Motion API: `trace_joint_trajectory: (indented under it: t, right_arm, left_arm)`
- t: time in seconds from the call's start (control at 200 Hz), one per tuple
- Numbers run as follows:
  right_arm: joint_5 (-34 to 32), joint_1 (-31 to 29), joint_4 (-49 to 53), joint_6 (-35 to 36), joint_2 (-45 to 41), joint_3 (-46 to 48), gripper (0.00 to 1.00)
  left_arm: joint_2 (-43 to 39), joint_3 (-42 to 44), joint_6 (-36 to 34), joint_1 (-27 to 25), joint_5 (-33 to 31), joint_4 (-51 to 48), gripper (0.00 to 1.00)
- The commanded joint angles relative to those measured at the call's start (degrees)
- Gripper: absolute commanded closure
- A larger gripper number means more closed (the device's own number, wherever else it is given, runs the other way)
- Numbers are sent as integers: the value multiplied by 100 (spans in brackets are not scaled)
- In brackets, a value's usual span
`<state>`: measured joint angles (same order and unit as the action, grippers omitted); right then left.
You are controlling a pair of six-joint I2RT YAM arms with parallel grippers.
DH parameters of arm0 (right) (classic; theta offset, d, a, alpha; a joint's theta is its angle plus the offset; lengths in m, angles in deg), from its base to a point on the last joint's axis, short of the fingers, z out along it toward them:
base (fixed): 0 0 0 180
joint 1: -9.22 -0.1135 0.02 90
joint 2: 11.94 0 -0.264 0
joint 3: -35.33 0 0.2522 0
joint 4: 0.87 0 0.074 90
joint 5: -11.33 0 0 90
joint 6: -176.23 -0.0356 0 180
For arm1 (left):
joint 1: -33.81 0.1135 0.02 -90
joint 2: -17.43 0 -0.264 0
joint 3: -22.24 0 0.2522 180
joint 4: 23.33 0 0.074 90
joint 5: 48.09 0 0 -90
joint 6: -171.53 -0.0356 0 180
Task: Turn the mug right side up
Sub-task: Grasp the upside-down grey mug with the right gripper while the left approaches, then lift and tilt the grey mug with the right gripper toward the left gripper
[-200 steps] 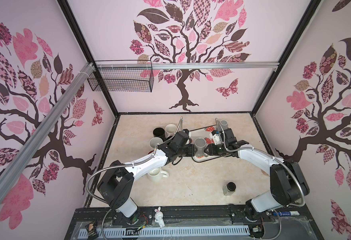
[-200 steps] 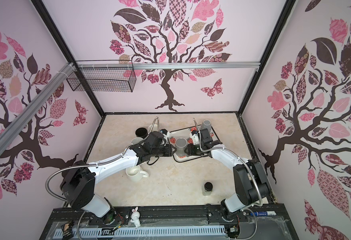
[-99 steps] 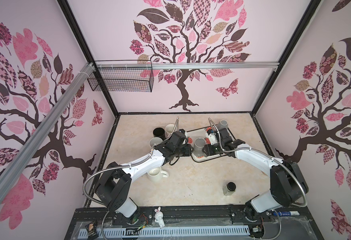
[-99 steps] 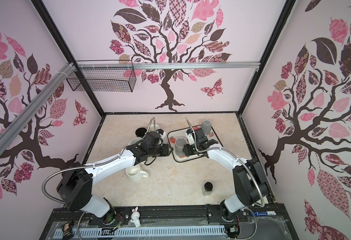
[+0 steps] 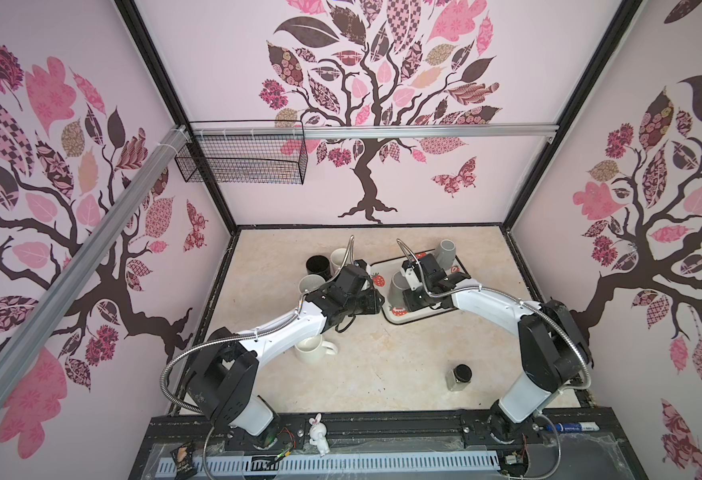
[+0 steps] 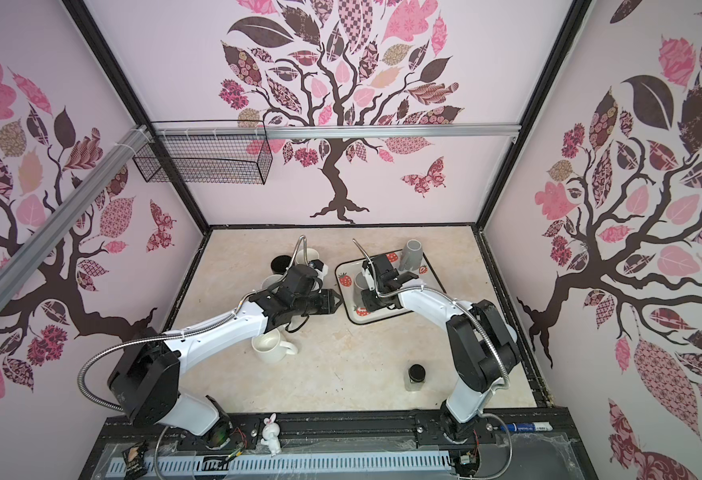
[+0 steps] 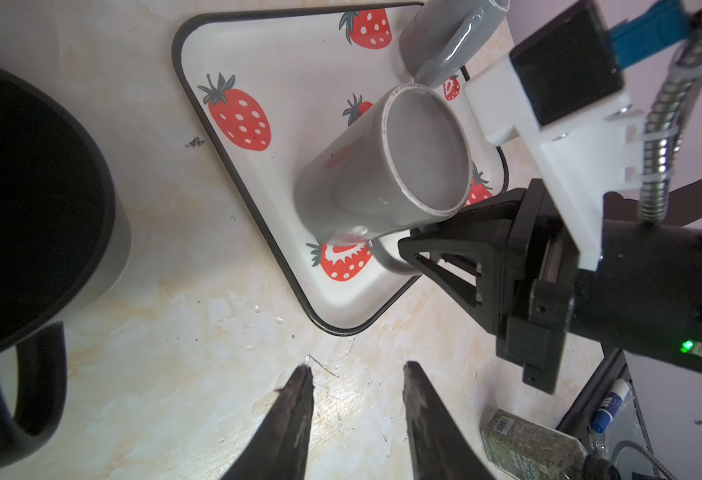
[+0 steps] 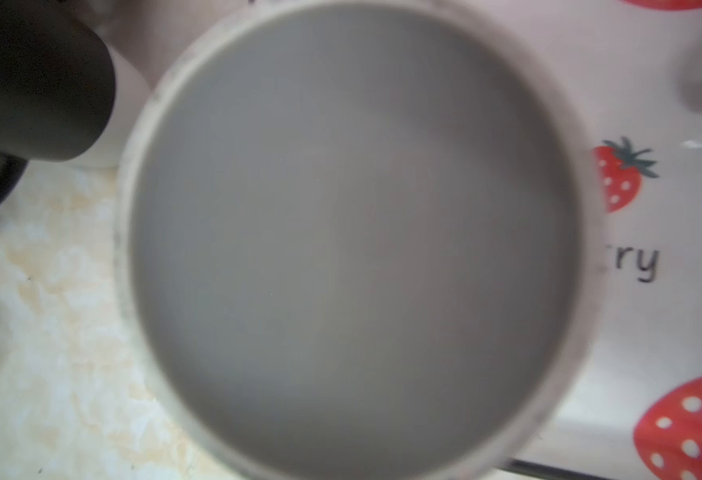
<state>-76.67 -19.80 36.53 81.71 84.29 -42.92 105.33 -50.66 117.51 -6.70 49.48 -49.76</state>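
Mug point(image 7: 382, 166) inverted on tray point(image 7: 258, 75), right claw point(image 7: 404, 246) level, pinching its handle point(image 7: 384, 259)

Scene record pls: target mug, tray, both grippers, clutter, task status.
target: near grey mug, base up, standing on the strawberry tray
other on tray: far grey mug, at the back corner
right gripper: shut on the near grey mug's handle
left gripper: open, empty, over the table beside the tray
clutter: black mug left of tray; cream mug upright and jar nearer the robot
status: not yet flipped
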Motion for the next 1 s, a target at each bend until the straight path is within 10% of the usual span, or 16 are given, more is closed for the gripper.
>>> trace_joint_trajectory:
  t: [0.0,0.415,0.675,0.995]
  right_arm:
    - [-262,-48,121,123,-38,-237,99]
    - [244,-49,-1325,-520,-1656,408,100]
    - [1254,87,-3110,-2117,-2528,984,100]
    - [2966,76,-6339,-4921,-2065,1417,100]
  left_arm:
    - [-179,154,-80,26,-89,31,61]
    - [-1428,599,-728,70,-783,102,61]
    - [-3423,1832,-925,171,-1794,913,45]
    - [-4028,2637,721,1347,938,2665,33]
